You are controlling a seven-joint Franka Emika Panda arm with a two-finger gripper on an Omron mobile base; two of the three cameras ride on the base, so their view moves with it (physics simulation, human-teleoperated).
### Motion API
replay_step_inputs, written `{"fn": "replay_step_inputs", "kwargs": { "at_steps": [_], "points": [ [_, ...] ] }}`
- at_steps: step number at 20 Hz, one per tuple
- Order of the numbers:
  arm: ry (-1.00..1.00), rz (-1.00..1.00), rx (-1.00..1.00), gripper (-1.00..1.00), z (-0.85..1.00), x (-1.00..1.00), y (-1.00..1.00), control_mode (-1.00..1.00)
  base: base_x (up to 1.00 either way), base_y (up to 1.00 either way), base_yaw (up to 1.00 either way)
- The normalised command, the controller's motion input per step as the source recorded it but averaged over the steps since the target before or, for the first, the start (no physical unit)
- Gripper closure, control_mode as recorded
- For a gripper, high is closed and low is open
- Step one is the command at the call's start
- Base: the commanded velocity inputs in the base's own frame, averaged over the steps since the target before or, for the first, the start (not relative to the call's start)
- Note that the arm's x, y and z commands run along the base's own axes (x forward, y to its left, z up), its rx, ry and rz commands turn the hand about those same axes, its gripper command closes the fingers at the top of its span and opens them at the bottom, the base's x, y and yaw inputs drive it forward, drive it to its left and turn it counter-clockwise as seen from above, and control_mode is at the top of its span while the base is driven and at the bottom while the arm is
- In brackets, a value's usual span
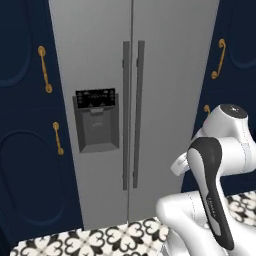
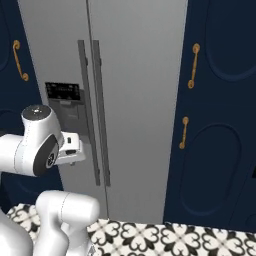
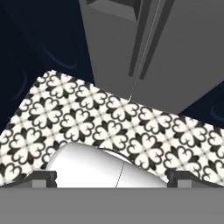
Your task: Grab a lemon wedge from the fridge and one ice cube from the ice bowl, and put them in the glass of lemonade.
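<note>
The silver-grey fridge [image 1: 165, 75] [image 2: 140, 75] stands straight ahead with both doors shut. Its two long dark handles [image 1: 132, 115] run down the middle, and the black-panelled dispenser recess [image 1: 97, 122] sits in the left door. My arm is folded low in front of it, with the hand pointing down at the floor just before the fridge's base [image 3: 183, 52]. My gripper [image 3: 111, 179] is open, its fingertips [image 3: 43, 177] far apart with nothing between them. The lemon wedge, the ice bowl and the glass of lemonade are out of view.
Navy cabinets [image 1: 25, 150] [image 2: 220, 150] with brass handles [image 1: 45, 70] flank the fridge on both sides. Black-and-white patterned floor tiles [image 3: 87, 118] lie between my base and the fridge.
</note>
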Motion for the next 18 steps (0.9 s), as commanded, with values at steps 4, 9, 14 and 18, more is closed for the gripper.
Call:
{"fn": "replay_step_inputs", "kwargs": {
  "at_steps": [4, 9, 14, 18],
  "points": [
    [0.0, 0.0, 0.0, -1.0, 0.0, 0.0, 0.0, 1.0, 0.09, 0.37, -0.09],
    [0.0, 0.0, 0.0, -1.0, 0.0, 0.0, 0.0, 1.0, 0.06, 0.19, -0.06],
    [0.0, -0.03, 0.0, -1.0, -0.05, 0.24, 0.16, -1.0, 0.0, 0.0, 0.0],
    [0.0, -0.06, 0.0, -1.0, -0.05, 0.3, 0.23, -1.0, 0.0, 0.0, 0.0]
  ]
}}
